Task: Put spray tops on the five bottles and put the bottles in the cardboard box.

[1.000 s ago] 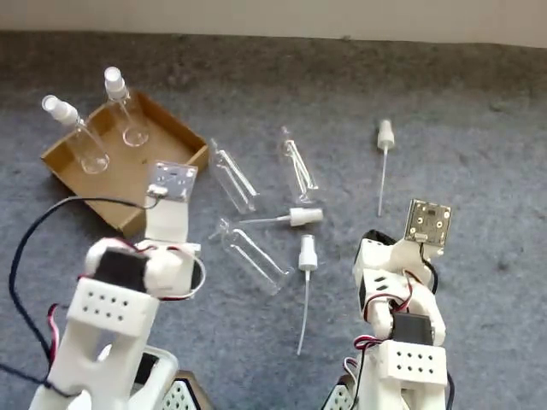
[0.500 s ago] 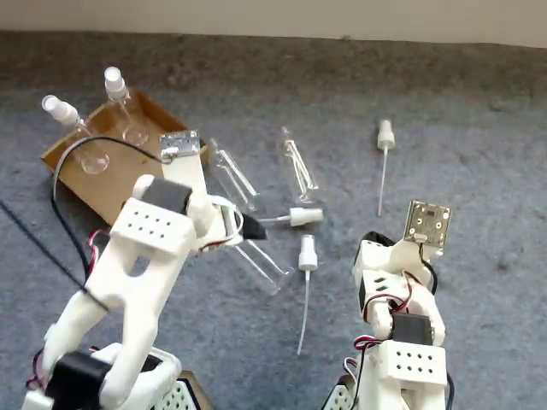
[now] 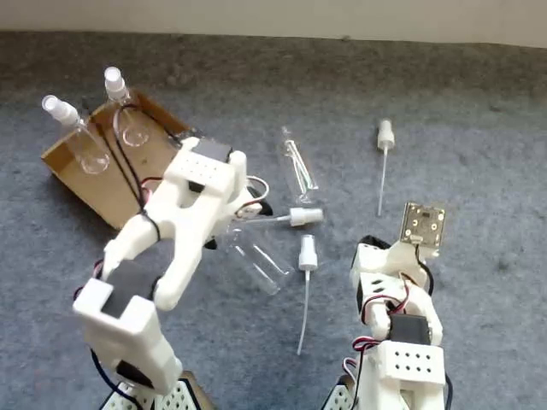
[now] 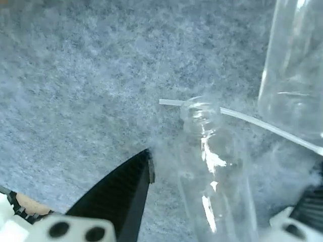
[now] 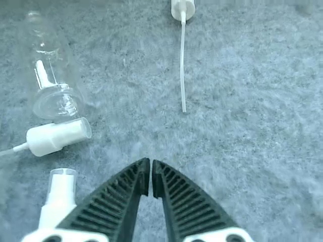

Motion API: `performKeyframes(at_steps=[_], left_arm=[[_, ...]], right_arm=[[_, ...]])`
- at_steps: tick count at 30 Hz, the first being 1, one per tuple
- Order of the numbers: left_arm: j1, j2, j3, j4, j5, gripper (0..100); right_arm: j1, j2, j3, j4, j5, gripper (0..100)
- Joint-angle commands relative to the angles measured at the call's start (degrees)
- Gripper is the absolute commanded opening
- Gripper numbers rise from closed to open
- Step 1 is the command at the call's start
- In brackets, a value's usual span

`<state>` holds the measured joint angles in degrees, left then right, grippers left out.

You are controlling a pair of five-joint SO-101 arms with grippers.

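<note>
Grey felt worktop (image 3: 479, 128): left claw (image 4: 229, 176) spread wide astride a lying bottle (image 4: 207, 146), right claw (image 5: 151, 176) pinched shut above bare felt; two capped bottles (image 3: 81, 137) sit in the cardboard box (image 3: 98, 196).

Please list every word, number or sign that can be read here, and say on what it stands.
None can be read. The bottles, spray tops and cardboard box show no print; any marks on the right arm's small board are too small.
</note>
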<state>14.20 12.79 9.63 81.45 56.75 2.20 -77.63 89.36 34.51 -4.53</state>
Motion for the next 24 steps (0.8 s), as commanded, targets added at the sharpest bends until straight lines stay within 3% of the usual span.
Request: performKeyframes(at_steps=[1, 13, 20, 24], left_arm=[[5.4, 3.7, -5.5, 2.5, 3.8, 40], [5.9, 10.0, -6.1, 7.1, 7.1, 40], [6.0, 10.1, -6.2, 8.8, 6.7, 21], [5.9, 10.1, -6.1, 9.0, 6.5, 19]], right_arm=[[-0.8, -0.8, -0.6, -1.5, -0.3, 0.4], [-0.8, -0.8, -0.7, -1.5, -0.3, 0.4], [-0.8, -0.8, -0.7, -1.5, -0.3, 0.4], [-0.8, -0.8, -0.6, -1.5, -0.3, 0.4]])
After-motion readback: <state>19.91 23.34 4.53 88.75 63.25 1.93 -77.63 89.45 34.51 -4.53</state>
